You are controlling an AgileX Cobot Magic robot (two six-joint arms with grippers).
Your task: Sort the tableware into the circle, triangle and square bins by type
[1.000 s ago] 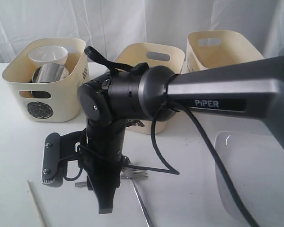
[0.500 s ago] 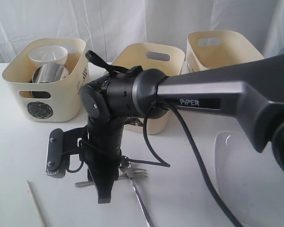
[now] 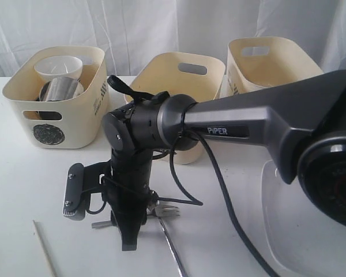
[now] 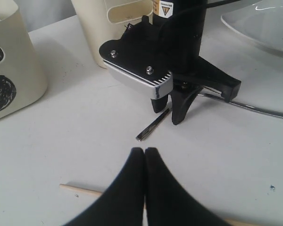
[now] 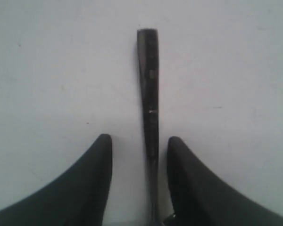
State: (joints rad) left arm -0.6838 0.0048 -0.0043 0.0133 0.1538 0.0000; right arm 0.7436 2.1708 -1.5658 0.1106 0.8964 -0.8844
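My right gripper (image 3: 126, 236) points down at the table, open, its fingers either side of the steel fork's handle (image 5: 148, 84) without closing on it. The fork's tines (image 3: 166, 211) stick out beside the wrist. A steel spoon (image 3: 173, 251) lies just right of it. My left gripper (image 4: 145, 150) is shut and empty, hovering above a wooden chopstick (image 4: 80, 189) near the front edge. The circle bin (image 3: 48, 134) at back left holds a steel mug (image 3: 60, 89) and a small white bowl (image 3: 57, 69). The white plate (image 3: 300, 231) sits at the right.
Two more cream bins stand at the back, one in the middle (image 3: 181, 72) and one at the right (image 3: 265, 57); my right arm hides their marks. The right arm's long link (image 3: 254, 124) crosses the table from the right.
The right wrist has sunk a little lower over the fork and shifted slightly right. Its jaws stay equally wide. The left gripper has not moved.
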